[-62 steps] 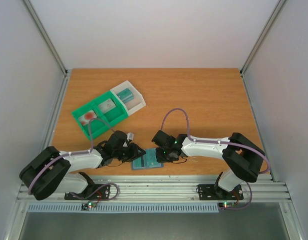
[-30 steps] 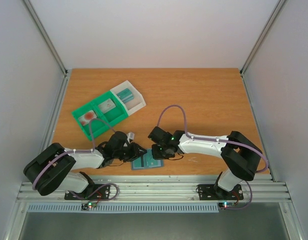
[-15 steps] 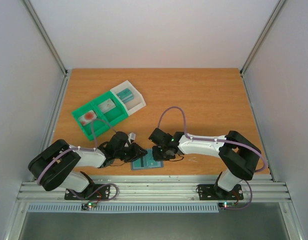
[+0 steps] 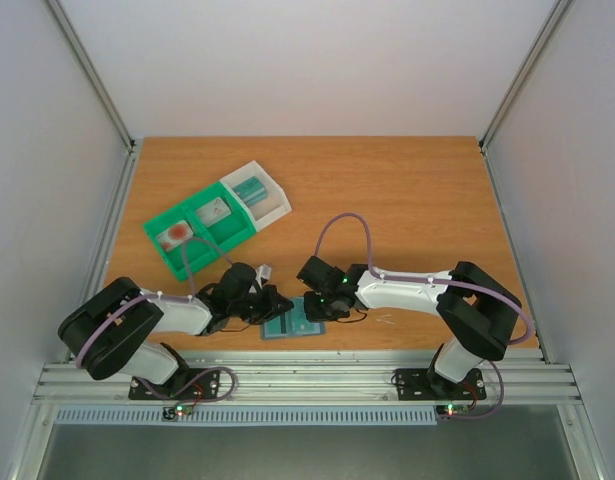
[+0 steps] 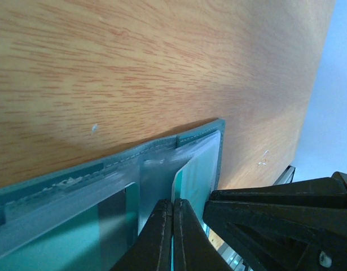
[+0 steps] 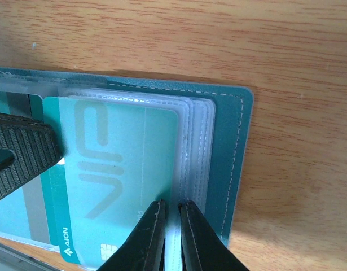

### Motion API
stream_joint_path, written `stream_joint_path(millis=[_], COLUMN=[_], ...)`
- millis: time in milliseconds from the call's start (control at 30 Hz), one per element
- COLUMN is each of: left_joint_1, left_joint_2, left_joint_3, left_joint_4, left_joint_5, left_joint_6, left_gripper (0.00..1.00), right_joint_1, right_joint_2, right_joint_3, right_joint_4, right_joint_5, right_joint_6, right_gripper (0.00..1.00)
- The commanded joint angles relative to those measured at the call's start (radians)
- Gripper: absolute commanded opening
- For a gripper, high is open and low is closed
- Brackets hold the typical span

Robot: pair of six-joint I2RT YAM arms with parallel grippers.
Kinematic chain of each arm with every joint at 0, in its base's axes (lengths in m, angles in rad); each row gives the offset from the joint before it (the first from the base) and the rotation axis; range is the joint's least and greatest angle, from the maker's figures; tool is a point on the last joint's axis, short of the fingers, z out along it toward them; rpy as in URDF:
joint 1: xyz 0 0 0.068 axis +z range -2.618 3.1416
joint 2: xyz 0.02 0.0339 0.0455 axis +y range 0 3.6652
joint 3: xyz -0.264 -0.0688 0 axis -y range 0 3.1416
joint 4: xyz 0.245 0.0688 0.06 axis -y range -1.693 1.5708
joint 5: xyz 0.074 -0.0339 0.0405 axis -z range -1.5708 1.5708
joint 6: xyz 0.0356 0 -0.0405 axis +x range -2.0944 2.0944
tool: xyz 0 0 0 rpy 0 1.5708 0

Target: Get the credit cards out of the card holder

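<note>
The blue-grey card holder [image 4: 295, 323] lies open near the table's front edge, with clear sleeves [image 6: 198, 147] and a stitched border [image 5: 162, 148]. A teal credit card [image 6: 119, 169] sits in the top sleeve, and another teal card with a dark stripe [image 5: 114, 217] lies in the other panel. My left gripper [image 4: 274, 306] is at the holder's left side, its jaws together [image 5: 173, 223] on the edge of the teal card [image 5: 198, 169]. My right gripper [image 4: 322, 306] is on the holder's right side, its jaws nearly together [image 6: 172, 217] on the clear sleeves beside the card.
A green tray [image 4: 187, 250] with a white bin [image 4: 270, 205] at its end stands at the back left, holding small items. The table's front edge and metal rail [image 4: 307, 375] run just below the holder. The left gripper's finger [image 6: 21, 155] overlaps the card's left edge.
The right gripper has shifted a little left over the holder. The left arm's elbow has swung right while its gripper stayed at the holder. The holder has not moved.
</note>
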Motion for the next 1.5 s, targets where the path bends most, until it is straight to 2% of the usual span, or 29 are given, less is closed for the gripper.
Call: stream_joint_path(millis=[0,167,633,767,1033,1167,1333,1467], left_joint_1=[-0.008,-0.008,-0.006,-0.006,-0.005,-0.005,-0.005,-0.005], left_joint_2=[-0.004,-0.065,-0.302,-0.341,-0.307,-0.271,-0.216,-0.189], left_joint_3=[-0.012,-0.025,-0.007,-0.004,0.014,0.024,0.024,0.029], left_joint_4=[0.077,0.029,-0.306,-0.353,-0.335,-0.331,-0.274,-0.253], left_joint_5=[0.001,-0.024,-0.143,-0.154,-0.113,-0.103,-0.071,-0.056], left_joint_6=[0.004,0.023,0.112,0.128,0.127,0.136,0.132,0.127], left_gripper=[0.0,0.0,0.01,0.0,0.0,0.08,0.04,0.1], right_joint_1=[-0.005,-0.005,-0.005,-0.005,-0.005,-0.005,-0.005,-0.005], right_joint_2=[0.015,0.02,0.013,0.019,0.011,0.004,-0.008,-0.036], right_joint_3=[-0.021,-0.021,-0.023,-0.02,-0.019,-0.019,-0.018,-0.017], right_joint_4=[-0.013,-0.027,-0.049,-0.048,-0.047,-0.049,-0.054,-0.054], right_joint_5=[0.012,0.022,0.022,0.021,0.024,0.024,0.024,0.019], right_joint_6=[0.013,0.028,0.028,0.028,0.028,0.029,0.031,0.034], right_gripper=[0.09,0.09,0.09,0.09,0.09,0.09,0.09,0.09])
